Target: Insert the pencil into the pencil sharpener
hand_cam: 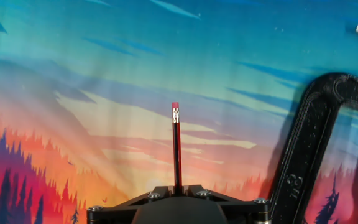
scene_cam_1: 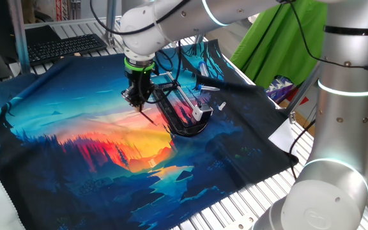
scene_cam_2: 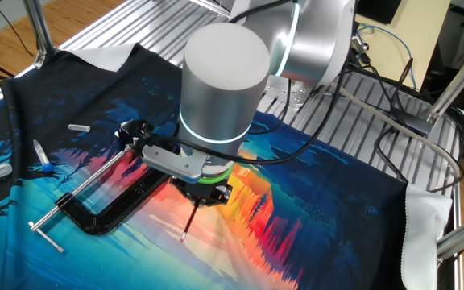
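Grip: black two-prong gripper (hand_cam: 176, 190) w/ fingers closed on the pencil; they hold one end, rest sticks out past the tips.
Pencil: thin dark reddish-brown stick w/ silver ferrule & pink eraser (hand_cam: 176, 149). In hand view the eraser end is the free end, so the sharpenable end looks buried in the grip. Judgement: that may need a re-grip or flip before insertion.
Pose: one fixed view shows the pencil (scene_cam_1: 147, 115) slanting down from the fingers, low over the cloth; contact w/ cloth can't be told. Other fixed view: pencil (scene_cam_2: 189, 221) hangs below the wrist, beside the clamp's curved back.
Clamp: big black C-shaped clamp w/ silver threaded rod (scene_cam_2: 111, 211) lying flat on the cloth, just beside the gripper. Prob. there to fix the sharpener so one arm can push without it sliding.
Sharpener: small silvery-white block (scene_cam_1: 198, 114) at the clamp's jaw end, near the pencil, not touching it. Hole direction too small to tell.
Worktop: slatted metal worktop (scene_cam_2: 361, 137) under a printed sunset cloth (scene_cam_1: 75, 134).
Stage: pencil in hand, insertion not yet begun.
Next: line the pencil axis w/ the hole, approach slow.
Risk: snagging the clamp frame; thin stick slipping sideways in the fingers.
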